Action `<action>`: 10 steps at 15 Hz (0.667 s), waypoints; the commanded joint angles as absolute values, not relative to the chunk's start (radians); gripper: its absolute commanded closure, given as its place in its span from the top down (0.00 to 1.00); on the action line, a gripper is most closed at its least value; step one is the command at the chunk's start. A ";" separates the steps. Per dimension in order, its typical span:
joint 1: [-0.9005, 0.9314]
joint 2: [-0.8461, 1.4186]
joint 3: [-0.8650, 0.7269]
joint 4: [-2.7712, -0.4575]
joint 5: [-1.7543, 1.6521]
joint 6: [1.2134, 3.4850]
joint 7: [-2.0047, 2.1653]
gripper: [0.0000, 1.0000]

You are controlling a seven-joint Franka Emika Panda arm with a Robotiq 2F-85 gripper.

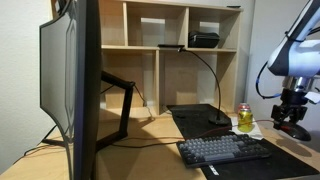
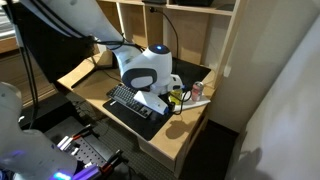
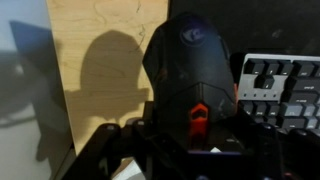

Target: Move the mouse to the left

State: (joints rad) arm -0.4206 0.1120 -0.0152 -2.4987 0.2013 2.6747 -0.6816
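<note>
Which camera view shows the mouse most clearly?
The wrist view: the mouse fills its centre, beside the keyboard. In both exterior views it is too small or hidden to make out.

Matt black plastic mouse (image 3: 190,70), smooth pale wooden desk (image 3: 100,45).

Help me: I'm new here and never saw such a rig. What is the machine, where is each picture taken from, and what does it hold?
It is one robot arm ending in a gripper. Two pictures come from cameras outside it, looking at a wooden desk; the third comes from a camera on its wrist. On the desk stand a monitor, a lamp, a yellow jar and a keyboard. The black mouse sits between its jaws, seemingly gripped, though contact is hidden.
</note>
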 commanded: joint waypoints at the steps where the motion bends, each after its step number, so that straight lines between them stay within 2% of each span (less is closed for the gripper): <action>1: -0.360 -0.145 -0.087 -2.655 0.239 2.601 -0.826 0.50; 4: -0.250 -0.328 -0.159 -2.730 0.311 2.447 -0.947 0.50; 7: -0.172 -0.507 -0.144 -2.750 0.246 2.199 -0.780 0.50; 8: -0.166 -0.380 -0.188 -2.703 0.244 2.295 -0.830 0.75; 10: -0.127 -0.477 -0.182 -2.724 0.235 2.217 -0.766 0.75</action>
State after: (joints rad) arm -0.1711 -0.4751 -0.1363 -2.7242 0.2612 2.2139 -0.7866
